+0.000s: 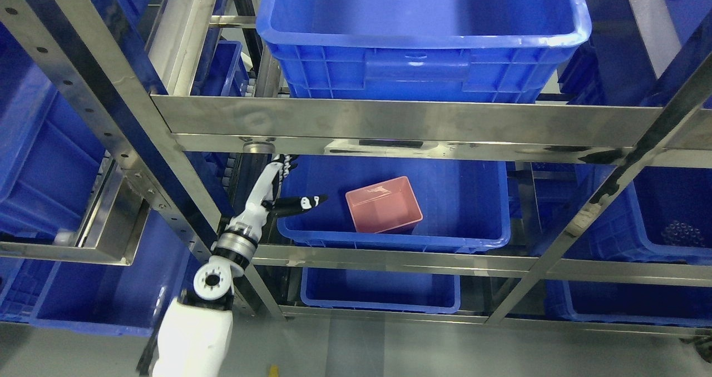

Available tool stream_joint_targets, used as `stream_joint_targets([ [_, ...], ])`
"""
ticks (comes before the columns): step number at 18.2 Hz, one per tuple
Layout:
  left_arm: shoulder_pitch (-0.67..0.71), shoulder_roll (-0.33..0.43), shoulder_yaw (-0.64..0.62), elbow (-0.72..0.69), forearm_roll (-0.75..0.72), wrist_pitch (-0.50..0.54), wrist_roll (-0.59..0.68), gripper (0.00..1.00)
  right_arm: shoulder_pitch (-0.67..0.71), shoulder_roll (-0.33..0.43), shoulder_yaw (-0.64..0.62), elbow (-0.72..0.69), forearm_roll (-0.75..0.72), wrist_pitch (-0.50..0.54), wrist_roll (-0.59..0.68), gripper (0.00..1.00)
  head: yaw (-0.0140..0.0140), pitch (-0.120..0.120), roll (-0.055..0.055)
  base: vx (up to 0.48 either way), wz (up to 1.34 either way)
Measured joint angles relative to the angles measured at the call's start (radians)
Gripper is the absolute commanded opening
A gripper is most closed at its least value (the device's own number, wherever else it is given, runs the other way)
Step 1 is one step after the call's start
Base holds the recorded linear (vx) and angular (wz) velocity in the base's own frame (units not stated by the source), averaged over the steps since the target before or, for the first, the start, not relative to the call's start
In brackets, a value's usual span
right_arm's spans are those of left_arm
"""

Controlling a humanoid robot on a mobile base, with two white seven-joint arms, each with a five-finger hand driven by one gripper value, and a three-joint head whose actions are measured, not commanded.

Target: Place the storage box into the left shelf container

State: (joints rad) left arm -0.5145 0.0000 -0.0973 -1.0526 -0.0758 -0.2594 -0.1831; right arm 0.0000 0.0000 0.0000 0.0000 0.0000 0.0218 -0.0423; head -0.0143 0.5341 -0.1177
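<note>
A pink storage box [384, 204] lies tilted inside the blue container [478, 199] on the middle shelf, near its middle. My left hand [281, 191] is at the container's left rim, to the left of the pink box and apart from it. Its fingers are spread and hold nothing; the thumb [303, 203] points right towards the box. My left arm [214, 288] comes up from the lower left. The right arm is out of view.
A steel shelf beam [400, 124] runs just above the hand. A large blue bin [423, 32] sits on the upper shelf. More blue bins stand at the left [39, 143], right [667, 221] and below [381, 291]. A slanted steel post [111, 99] is close to my left arm.
</note>
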Motion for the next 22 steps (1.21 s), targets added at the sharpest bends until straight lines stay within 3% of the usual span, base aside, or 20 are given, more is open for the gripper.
stream_joint_targets([
  [3, 0.135, 0.000, 0.007, -0.135, 0.058, 0.016, 0.051, 1.00, 0.000, 0.000, 0.000, 0.000, 0.000, 0.000, 0.000, 1.00, 0.0000, 0.000, 0.000, 0.000, 0.00],
  [9, 0.323, 0.000, 0.021, -0.314, 0.107, -0.096, 0.068, 1.00, 0.000, 0.000, 0.000, 0.000, 0.000, 0.000, 0.000, 1.00, 0.0000, 0.000, 0.000, 0.000, 0.01],
  [22, 0.421, 0.000, 0.038, -0.482, 0.131, -0.072, 0.076, 1.00, 0.000, 0.000, 0.000, 0.000, 0.000, 0.000, 0.000, 1.00, 0.0000, 0.000, 0.000, 0.000, 0.00],
])
